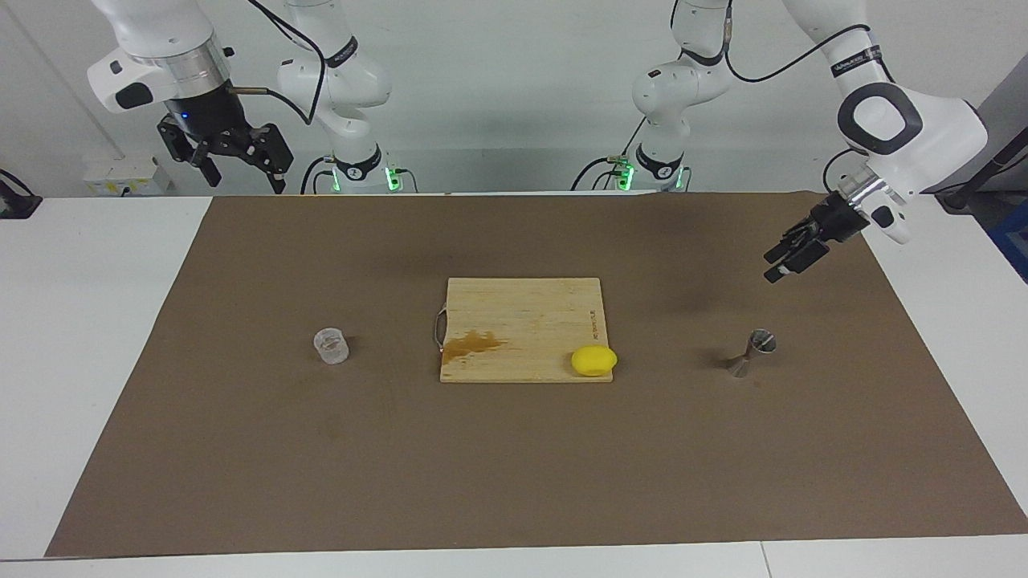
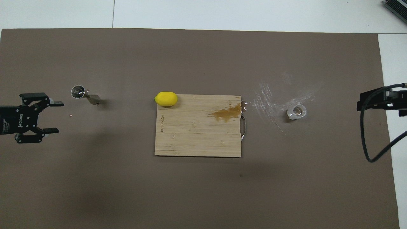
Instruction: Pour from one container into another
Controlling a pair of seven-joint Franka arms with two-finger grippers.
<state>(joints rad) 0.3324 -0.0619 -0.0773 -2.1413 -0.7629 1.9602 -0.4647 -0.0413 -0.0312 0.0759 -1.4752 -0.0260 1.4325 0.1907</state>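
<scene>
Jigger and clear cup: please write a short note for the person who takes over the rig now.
Left pincer: open, empty, in the air over the mat near the jigger.
Right pincer: open, empty, waiting high at its own end of the table.
Jigger: upright on the mat, toward the left arm's end.
Clear cup: upright on the mat, toward the right arm's end.
Cutting board with lemon lies between them.
Done: nothing grasped.
Left: pick up the cup, pour into the jigger.

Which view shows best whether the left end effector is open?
The overhead view: the left end effector lies flat to the camera, both fingers spread, open and empty. The facing view shows it edge-on above the brown mat, its gap hidden.
</scene>
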